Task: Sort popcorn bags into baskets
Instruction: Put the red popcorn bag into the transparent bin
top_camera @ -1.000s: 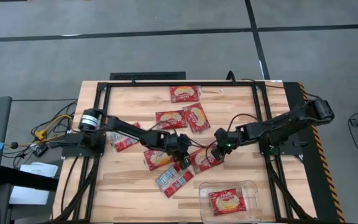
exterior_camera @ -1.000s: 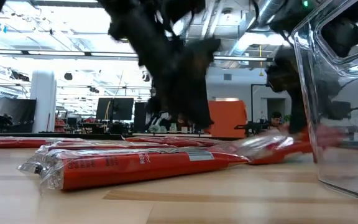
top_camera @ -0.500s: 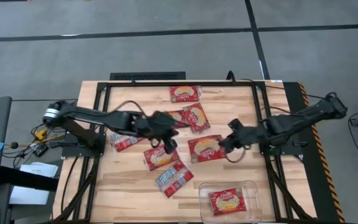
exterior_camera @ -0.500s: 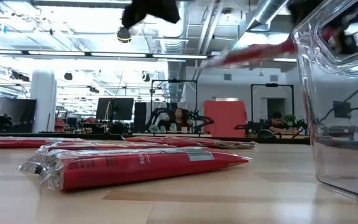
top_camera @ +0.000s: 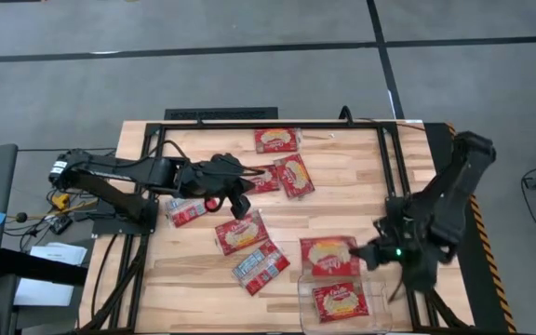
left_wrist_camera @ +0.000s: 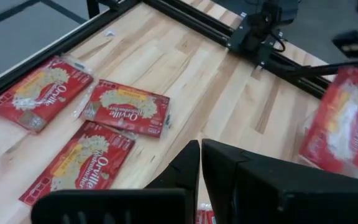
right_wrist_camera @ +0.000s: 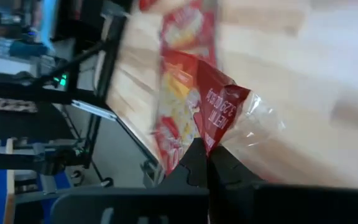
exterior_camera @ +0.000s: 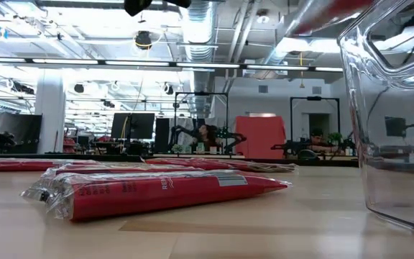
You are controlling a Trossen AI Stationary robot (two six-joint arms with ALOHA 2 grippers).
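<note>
Several red popcorn bags lie flat on the wooden table: one near the far edge (top_camera: pixel 275 140), three mid-table (top_camera: pixel 294 175) (top_camera: pixel 240 233), one at left (top_camera: pixel 186 212), and a blue-and-white banded one (top_camera: pixel 261 267). The clear basket (top_camera: pixel 378 309) sits at the near edge with one bag (top_camera: pixel 338 302) flat inside. My right gripper (top_camera: pixel 368 256) is shut on another bag (top_camera: pixel 328 256), held above the basket's far rim. My left gripper (top_camera: pixel 242 207) hovers shut and empty over the mid-table bags. My right gripper (right_wrist_camera: pixel 205 152) pinches the bag between its two fingers on the red part of its edge. The fingers come from the table's right side. The bag is lifted clear and reaches out from the fingers toward the table's left, over the basket's far rim.
A black frame rail (top_camera: pixel 277 122) borders the table on the far, left and right sides. In the low view the basket's clear wall (exterior_camera: pixel 394 144) stands close at right and a bag (exterior_camera: pixel 157 191) lies in front. Bare wood (top_camera: pixel 184 279) lies near left.
My right gripper lifted a bag off the middle of the table and carried it toward the near edge and right, to above the basket's far rim. My left gripper rose and drew back from that bag toward the far left.
</note>
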